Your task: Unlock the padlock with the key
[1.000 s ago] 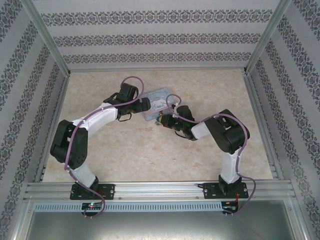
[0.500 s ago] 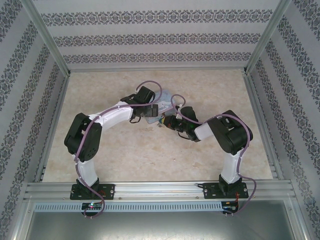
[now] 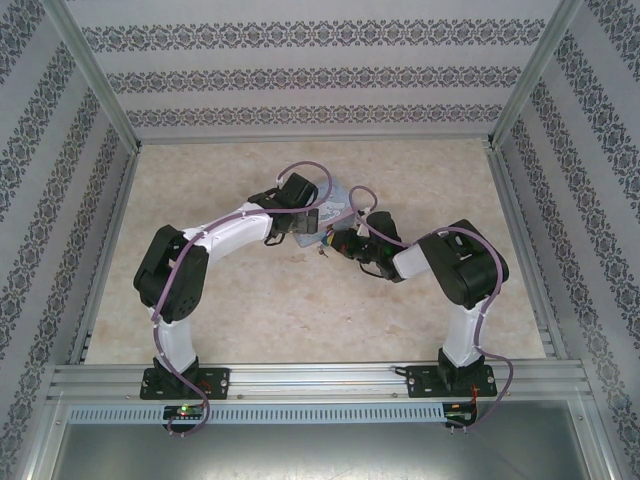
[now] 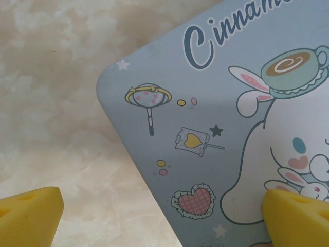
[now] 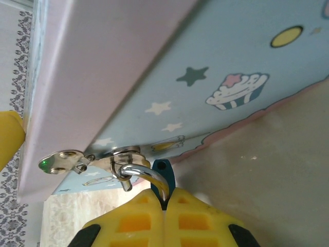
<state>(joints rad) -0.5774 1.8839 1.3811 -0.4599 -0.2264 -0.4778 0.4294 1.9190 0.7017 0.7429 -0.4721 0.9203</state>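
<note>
Left arm (image 3: 200, 250): rises from its base at the near edge of the bench (image 3: 250, 310), left of centre, then bends in toward the middle

Left gripper (image 4: 164, 221): spread wide and holding nothing. One yellow fingertip (image 4: 31, 216) hangs over bare marbled surface and the other over the tin's lid, with the lid's edge running between them

Tin (image 4: 221, 92): pastel-blue box lying lid up near the middle of the bench, well clear of every edge. The lid is printed with a white long-eared cartoon figure, a cup, lollipops, hearts and stars, and from overhead it is largely covered by the left wrist

Clasp (image 5: 126, 154): small metal fitting on the tin's side wall, on the side facing the right arm

Padlock (image 5: 163, 172): tiny, with a bluish body, hanging at the clasp by its thin bright shackle (image 5: 144, 175), which is hooked through the metal loop. The body points away from the tin and into the right gripper

Right gripper (image 5: 164, 218): clamped tight — its two yellow fingertips meet edge to edge on the padlock's body, pinching it just beside the tin's wall

Right arm (image 3: 460, 270): stands on its base at the near edge of the bench, right of centre, its elbow folded high and its forearm reaching left to the tin — wrist to wrist with the left arm
</note>
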